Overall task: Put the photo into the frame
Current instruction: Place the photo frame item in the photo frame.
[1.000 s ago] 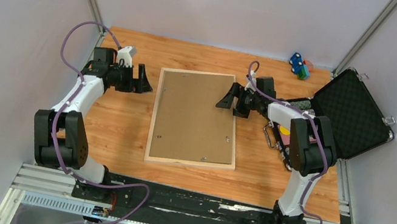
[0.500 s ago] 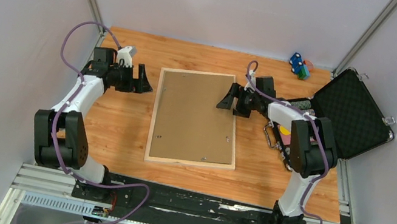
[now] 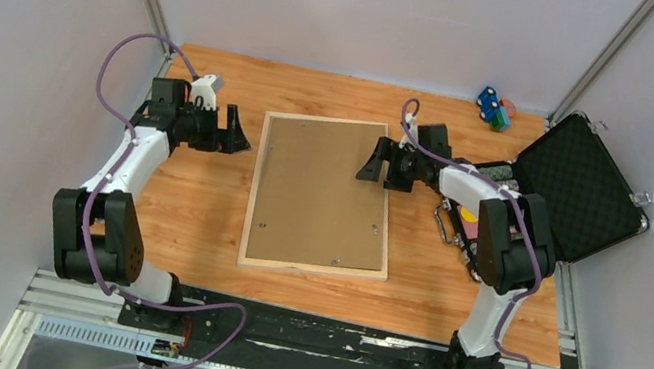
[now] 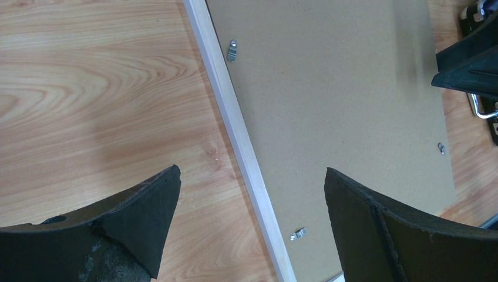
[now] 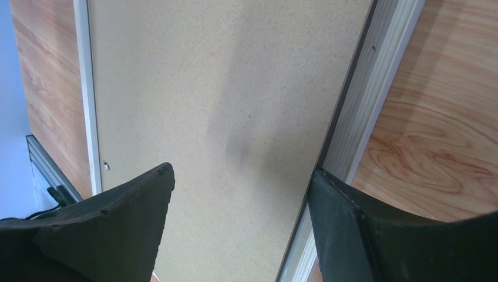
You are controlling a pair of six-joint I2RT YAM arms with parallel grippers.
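Since the earlier frame, the left and right grippers have stayed almost in place. The frame [image 3: 313, 266] is lying face down at the centre of the table [image 3: 196, 212], with its brown backing board [image 3: 321, 194] uppermost. The left gripper [image 3: 237, 139] is hovering at the frame's 10 o'clock, jaws wide apart and empty. The right gripper is hovering over the frame's 2 o'clock edge, jaws apart and gripping nothing.
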